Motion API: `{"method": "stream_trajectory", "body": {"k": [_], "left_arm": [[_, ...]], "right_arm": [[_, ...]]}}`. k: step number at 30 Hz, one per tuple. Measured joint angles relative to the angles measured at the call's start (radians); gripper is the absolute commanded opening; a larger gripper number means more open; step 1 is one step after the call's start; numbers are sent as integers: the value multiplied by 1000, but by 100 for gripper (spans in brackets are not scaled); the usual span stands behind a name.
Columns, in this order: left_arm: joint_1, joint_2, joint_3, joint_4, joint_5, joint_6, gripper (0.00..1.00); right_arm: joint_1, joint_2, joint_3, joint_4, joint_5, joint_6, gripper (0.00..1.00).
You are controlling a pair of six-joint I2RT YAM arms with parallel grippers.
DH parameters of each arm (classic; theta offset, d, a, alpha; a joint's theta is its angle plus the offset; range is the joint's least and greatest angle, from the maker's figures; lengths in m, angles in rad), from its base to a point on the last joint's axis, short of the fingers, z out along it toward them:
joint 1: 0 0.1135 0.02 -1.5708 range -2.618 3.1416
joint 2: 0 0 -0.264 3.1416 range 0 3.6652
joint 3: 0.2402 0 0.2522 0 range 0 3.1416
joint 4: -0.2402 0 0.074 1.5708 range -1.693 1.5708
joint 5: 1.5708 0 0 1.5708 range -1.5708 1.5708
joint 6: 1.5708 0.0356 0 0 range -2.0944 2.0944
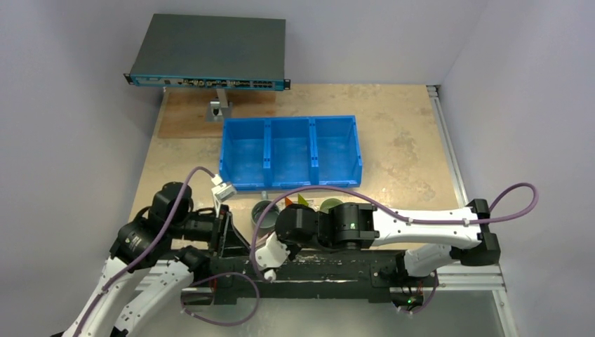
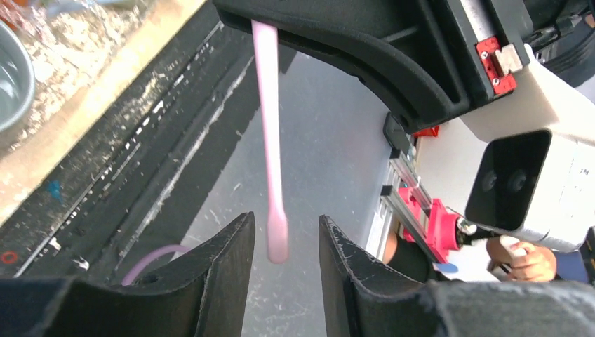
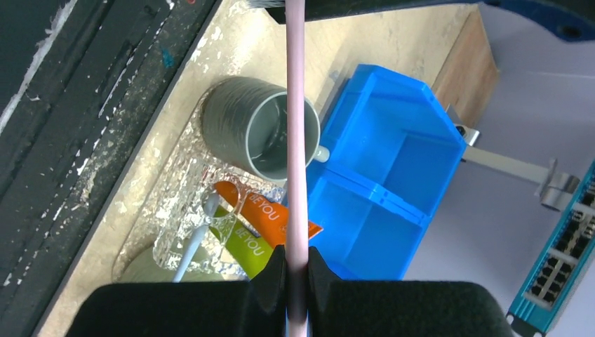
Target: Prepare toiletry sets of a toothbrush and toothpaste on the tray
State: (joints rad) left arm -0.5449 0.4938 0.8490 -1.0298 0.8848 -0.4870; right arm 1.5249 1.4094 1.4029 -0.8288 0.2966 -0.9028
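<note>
My right gripper (image 3: 296,256) is shut on a pale pink toothbrush (image 3: 295,126), which sticks straight out from its jaws. In the left wrist view the toothbrush's far end (image 2: 277,239) hangs between my left gripper's (image 2: 286,221) open fingers without touching them. Both grippers meet over the near table edge, left (image 1: 235,239) and right (image 1: 270,270). The glittery clear tray (image 3: 175,203) holds an orange tube (image 3: 270,210), a green tube (image 3: 249,242) and a second pale toothbrush (image 3: 193,242). In the top view the right arm hides most of the tray.
A grey mug (image 3: 259,130) stands at the tray's far end and a pale-green mug (image 1: 330,205) near the other end. The blue three-compartment bin (image 1: 291,151) sits behind them. A network switch (image 1: 210,49) on a stand is at the back left.
</note>
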Motion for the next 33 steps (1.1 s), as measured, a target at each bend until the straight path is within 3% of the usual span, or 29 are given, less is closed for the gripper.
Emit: {"method": "stream_trajectory", "body": {"k": [11, 26, 33], "left_arm": [[0, -77, 20, 154, -123, -133, 40], [0, -162, 20, 323, -321, -280, 40], [0, -171, 20, 333, -370, -291, 40]], "right_arm": [[0, -139, -68, 80, 2, 193, 0], [2, -96, -98, 206, 116, 631, 0], [7, -97, -103, 267, 165, 734, 0]]}}
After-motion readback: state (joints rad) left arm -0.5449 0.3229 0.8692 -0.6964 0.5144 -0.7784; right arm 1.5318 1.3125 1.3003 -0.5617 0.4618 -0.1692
